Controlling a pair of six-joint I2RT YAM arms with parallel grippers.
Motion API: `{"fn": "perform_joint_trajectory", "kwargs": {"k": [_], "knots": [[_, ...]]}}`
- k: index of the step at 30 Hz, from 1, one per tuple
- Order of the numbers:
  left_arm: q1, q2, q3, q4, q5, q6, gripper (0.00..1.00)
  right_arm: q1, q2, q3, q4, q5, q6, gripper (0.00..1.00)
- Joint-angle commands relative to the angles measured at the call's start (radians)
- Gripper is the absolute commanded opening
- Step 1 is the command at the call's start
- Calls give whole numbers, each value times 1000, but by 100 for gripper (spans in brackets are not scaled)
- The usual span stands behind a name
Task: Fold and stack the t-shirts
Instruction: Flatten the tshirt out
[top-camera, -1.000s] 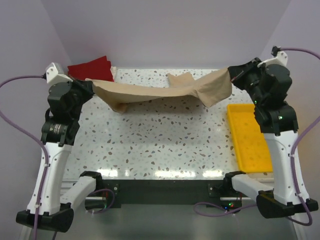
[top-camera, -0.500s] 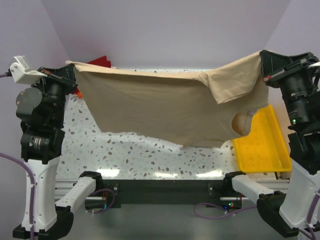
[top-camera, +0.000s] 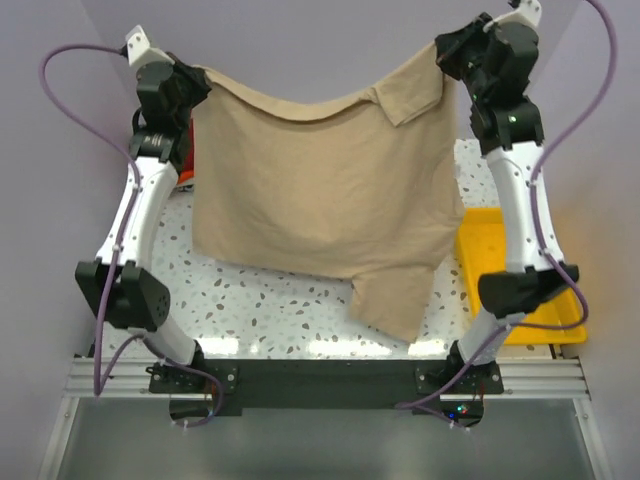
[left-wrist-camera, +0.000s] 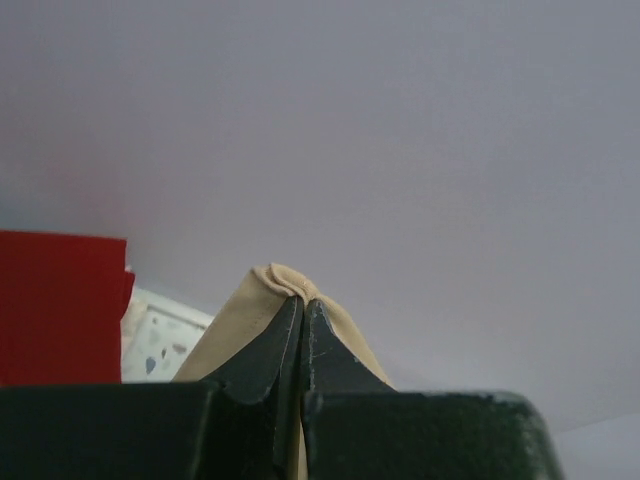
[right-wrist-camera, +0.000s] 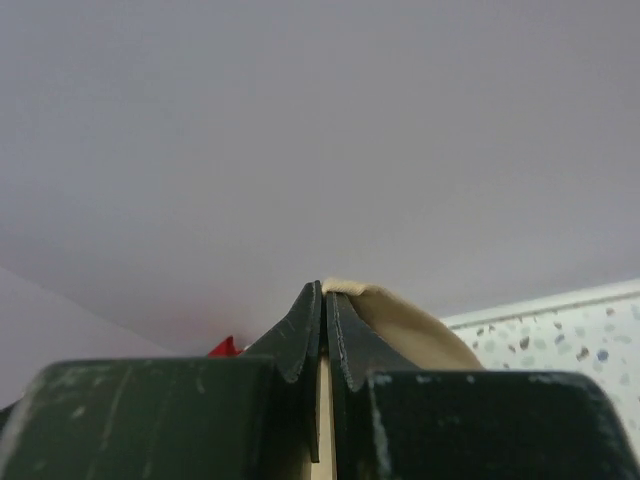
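Note:
A tan t-shirt (top-camera: 320, 190) hangs spread in the air between both raised arms, its lower edge and one sleeve dangling toward the table's front. My left gripper (top-camera: 197, 75) is shut on its top left corner; in the left wrist view the tan cloth (left-wrist-camera: 285, 283) bunches over the pinched fingertips. My right gripper (top-camera: 445, 50) is shut on the top right corner, where tan cloth (right-wrist-camera: 395, 310) folds over one finger. A dark red folded t-shirt (left-wrist-camera: 60, 305) lies at the back left, mostly hidden behind the left arm in the top view.
A yellow plastic tray (top-camera: 490, 250) sits at the right edge of the speckled table (top-camera: 260, 300), partly behind the right arm. The lavender back wall stands close behind both grippers.
Both arms have moved back and slightly up, carrying the tan t-shirt spread between them. Both grips have held.

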Motion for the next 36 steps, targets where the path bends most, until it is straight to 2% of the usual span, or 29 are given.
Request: {"fn": "perform_joint_trajectory", "kwargs": {"k": [1, 3, 5, 7, 10, 12, 14, 15, 16, 17, 19, 20, 21, 24, 27, 29, 30, 36], "knots": [[62, 129, 280, 155, 60, 31, 0, -2, 106, 311, 145, 18, -29, 0], [90, 243, 448, 141, 114, 11, 0, -2, 189, 410, 153, 26, -49, 0], [140, 311, 526, 162, 174, -3, 0, -5, 189, 419, 218, 44, -66, 0], [172, 335, 577, 187, 209, -9, 0, -3, 136, 323, 269, 64, -75, 0], [194, 326, 542, 231, 261, -14, 0, -3, 53, 171, 318, 78, -89, 0], [197, 286, 435, 259, 271, -11, 0, -5, 10, 88, 315, 85, -90, 0], [197, 236, 346, 279, 275, -9, 0, -5, -71, -79, 323, 105, -78, 0], [199, 217, 245, 283, 278, -11, 0, -5, -98, -198, 321, 111, -72, 0], [199, 199, 191, 297, 280, -11, 0, -5, -153, -255, 314, 121, -66, 0], [200, 156, 70, 303, 275, -14, 0, -5, -177, -315, 289, 121, -45, 0], [199, 110, -58, 325, 263, -24, 0, -8, -260, -500, 254, 113, -15, 0], [199, 68, -180, 331, 264, -41, 0, -6, -289, -568, 231, 105, 15, 0], [199, 50, -236, 332, 265, -46, 0, -6, -325, -716, 223, 99, 29, 0], [199, -9, -425, 282, 213, -104, 0, -6, -438, -981, 188, 75, 80, 0], [202, -53, -621, 222, 182, -217, 0, -6, -486, -1160, 124, 41, 114, 0], [202, -88, -743, 214, 177, -250, 0, -8, -492, -1216, 87, 4, 134, 0], [202, -102, -777, 198, 163, -260, 0, -6, -495, -1272, 90, -57, 132, 0], [200, -214, -998, 113, 131, -336, 0, -6, -497, -1455, 68, -146, 124, 0]]}}
